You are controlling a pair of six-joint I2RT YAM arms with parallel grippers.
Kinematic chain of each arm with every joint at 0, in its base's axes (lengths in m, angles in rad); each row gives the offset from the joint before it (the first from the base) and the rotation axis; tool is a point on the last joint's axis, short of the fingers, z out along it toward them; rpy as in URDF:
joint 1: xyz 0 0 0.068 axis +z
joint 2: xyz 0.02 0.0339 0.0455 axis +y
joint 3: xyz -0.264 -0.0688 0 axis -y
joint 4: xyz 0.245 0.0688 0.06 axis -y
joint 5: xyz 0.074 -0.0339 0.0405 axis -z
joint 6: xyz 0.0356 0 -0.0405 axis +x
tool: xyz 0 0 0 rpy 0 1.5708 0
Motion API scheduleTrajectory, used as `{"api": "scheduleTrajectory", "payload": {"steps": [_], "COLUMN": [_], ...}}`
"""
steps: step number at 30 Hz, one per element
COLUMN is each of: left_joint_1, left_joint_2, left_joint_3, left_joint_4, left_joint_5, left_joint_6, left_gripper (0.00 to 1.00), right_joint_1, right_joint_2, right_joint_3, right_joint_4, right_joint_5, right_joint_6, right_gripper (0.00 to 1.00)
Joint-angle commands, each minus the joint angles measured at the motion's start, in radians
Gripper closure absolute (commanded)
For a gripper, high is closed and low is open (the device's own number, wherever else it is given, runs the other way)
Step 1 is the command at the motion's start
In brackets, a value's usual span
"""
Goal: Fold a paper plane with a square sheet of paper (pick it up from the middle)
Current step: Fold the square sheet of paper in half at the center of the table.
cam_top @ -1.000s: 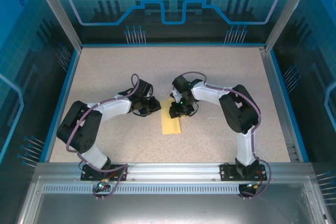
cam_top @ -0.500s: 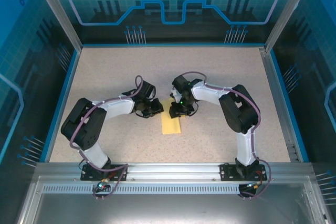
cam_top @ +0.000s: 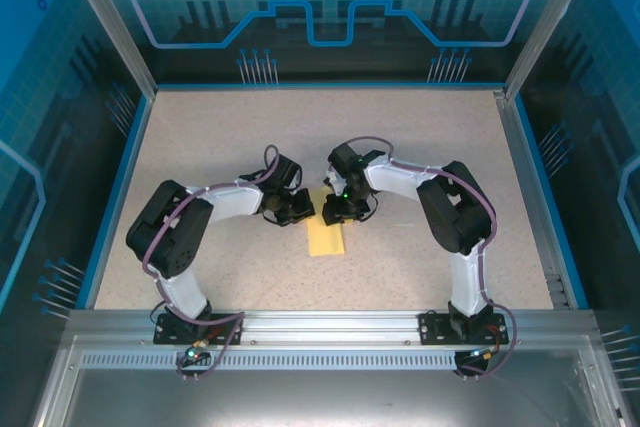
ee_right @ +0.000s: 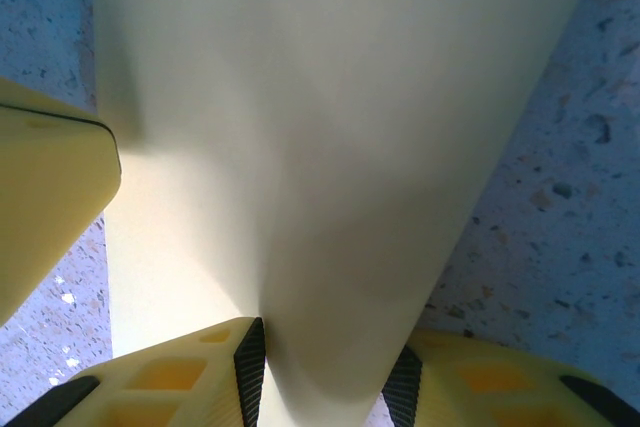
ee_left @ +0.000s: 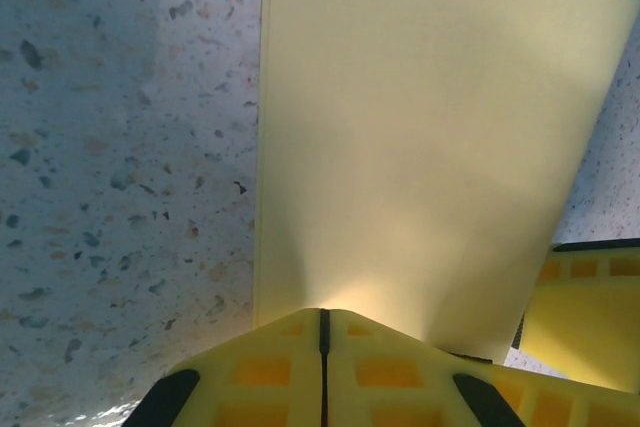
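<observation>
The sheet of paper [cam_top: 326, 239] is loose between the right gripper's open fingers; the left gripper [ee_left: 322, 319] is closed at its edge. It could be torn by uneven pulling.

High rear overview; downward wrist close-ups on paper [ee_left: 420, 147]

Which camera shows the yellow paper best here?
Left wrist: the paper shows its broad face, its far edge and both side edges clearly. The top view shows it small and partly covered. The right wrist view is so close that it bulges across the frame, its edges cut off.
</observation>
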Motion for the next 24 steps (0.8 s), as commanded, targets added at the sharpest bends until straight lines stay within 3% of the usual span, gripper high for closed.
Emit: {"api": "scheduleTrajectory", "payload": {"steps": [1,17,24], "left_joint_1": [-0.007,-0.007,-0.006], "left_joint_2": [0.025,0.072,0.095], "left_joint_3": [0.027,0.030,0.027], "left_joint_4": [-0.020,-0.126,-0.157], "left_joint_5": [0.027,-0.029,-0.043], "left_joint_6": [0.016,0.054,0.077], "left_gripper": [0.92,0.96,0.97], "right_joint_1": [0.000,0.000,-0.010], "right_joint_2": [0.118,0.114,0.037], "right_joint_3": [-0.051,-0.038,-0.033], "right_joint_4": [0.048,0.043,0.052], "right_joint_5": [0.066,0.044,0.005], "right_joint_6": [-0.014,-0.006,0.026], "right_gripper": [0.59,0.58,0.52]}}
